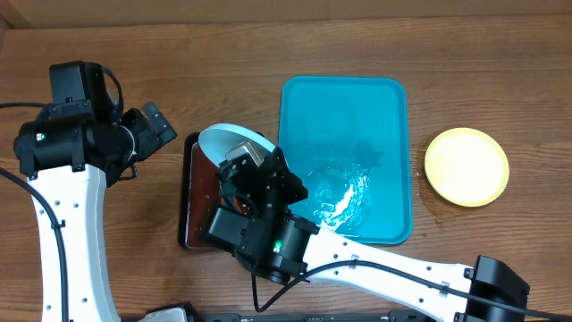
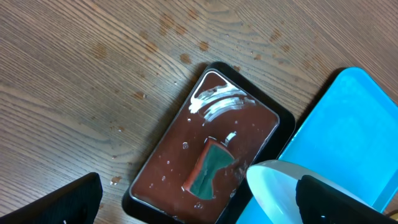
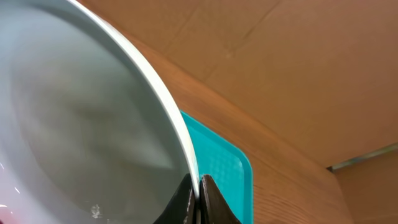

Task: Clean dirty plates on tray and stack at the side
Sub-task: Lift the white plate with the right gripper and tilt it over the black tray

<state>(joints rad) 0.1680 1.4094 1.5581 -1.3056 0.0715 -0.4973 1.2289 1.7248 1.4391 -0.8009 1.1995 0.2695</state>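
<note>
On my left, the left gripper (image 1: 154, 127) hangs over the brown wood-grain tabletop (image 1: 357, 45), jaws spread wide with nothing between them. Just right of it lies the small black rectangular tray with a dark red-brown inside (image 2: 186, 143). Above that, the right gripper (image 3: 199, 200) is pinched tight on the rim of the tilted white round plastic plate with a mint rim (image 1: 228, 141). Next comes the large turquoise plastic tray (image 1: 344, 98), glistening wet. A pale yellow-green round plate (image 1: 466, 166) lies on the table near its right edge.

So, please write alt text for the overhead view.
The right arm's tool grips a white round plastic plate, tilted above a small black tray, beside a large turquoise rectangular plastic tray. A pale yellow round plate lies on the brown wooden table beyond it.
</note>
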